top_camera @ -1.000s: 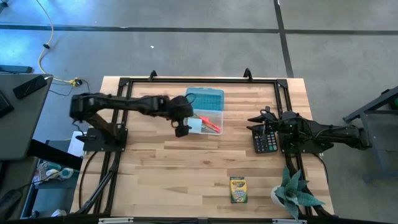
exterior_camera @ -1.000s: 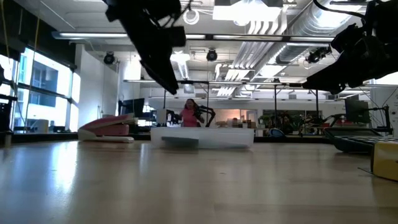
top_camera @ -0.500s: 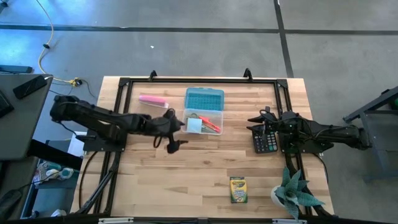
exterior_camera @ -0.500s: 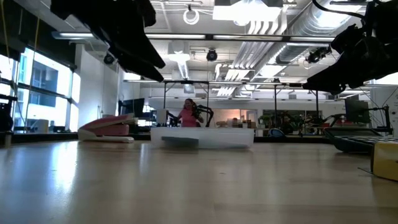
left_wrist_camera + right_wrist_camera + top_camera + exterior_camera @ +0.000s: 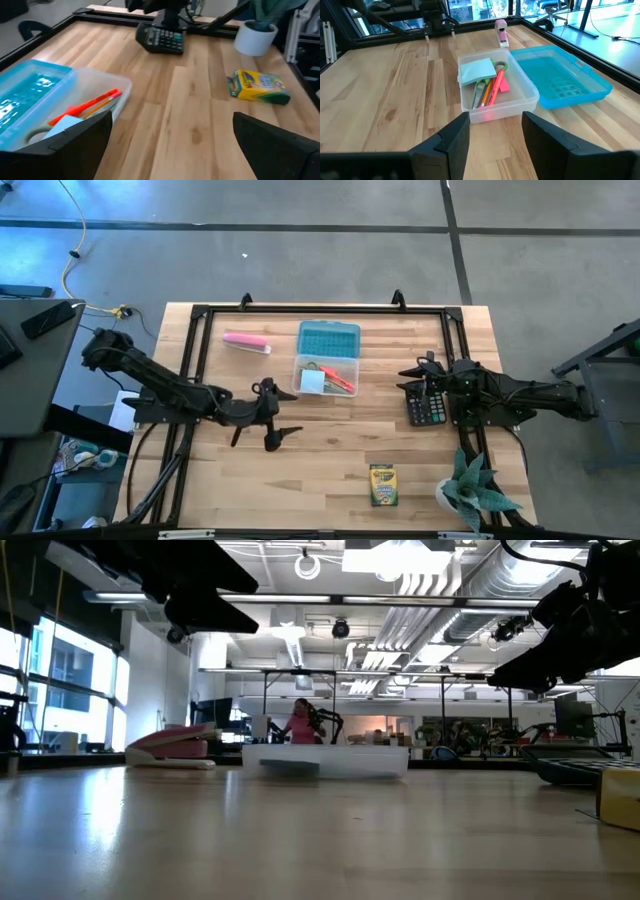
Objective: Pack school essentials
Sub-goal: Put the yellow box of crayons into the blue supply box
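So the clear plastic box (image 5: pixel 327 374) is parked near the back middle of the wooden bench (image 5: pixel 330 465), with its blue lid (image 5: pixel 328 338) flipped open and lying flat on the far side of it. Inside, a light-blue note pad (image 5: pixel 476 70) is leaned over the green-handled scissors (image 5: pixel 485 86), and an orange marker (image 5: pixel 494 88) plus a couple of thin pencils (image 5: pixel 485 93) are laid alongside. Exactly how they're stacked can't really be made out.

The yellow-green crayon box (image 5: pixel 382 485) is left flat out on the bench, well apart from the plastic box, toward the front right and near a small potted plant (image 5: pixel 472 489). A pink bar (image 5: pixel 246 341) is seen lying to the left of the lid.

The left claw (image 5: pixel 268 430) is held high above bare wood, front-left of the plastic box, fingers spread wide apart with nothing between them. The right claw (image 5: pixel 418 380) is kept over by the black calculator (image 5: pixel 422 406) on the right side; its fingers are seen partly apart in the right wrist view and nothing is gripped there.
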Controlling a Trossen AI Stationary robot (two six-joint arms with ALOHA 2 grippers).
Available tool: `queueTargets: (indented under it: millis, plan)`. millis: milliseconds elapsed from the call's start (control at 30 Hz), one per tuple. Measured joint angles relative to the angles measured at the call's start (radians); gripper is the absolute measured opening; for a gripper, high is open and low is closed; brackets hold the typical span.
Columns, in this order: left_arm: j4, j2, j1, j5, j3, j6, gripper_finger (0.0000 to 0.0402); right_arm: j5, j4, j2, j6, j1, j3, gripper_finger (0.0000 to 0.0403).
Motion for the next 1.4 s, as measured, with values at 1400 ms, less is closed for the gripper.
queueTargets:
  millis: [1400]
  plan:
    - [0.021, 0.000, -0.024, 0.007, 0.000, 0.000, 0.0400, -0.173, 0.383, 0.001, 0.483, 0.004, 0.077, 0.0282]
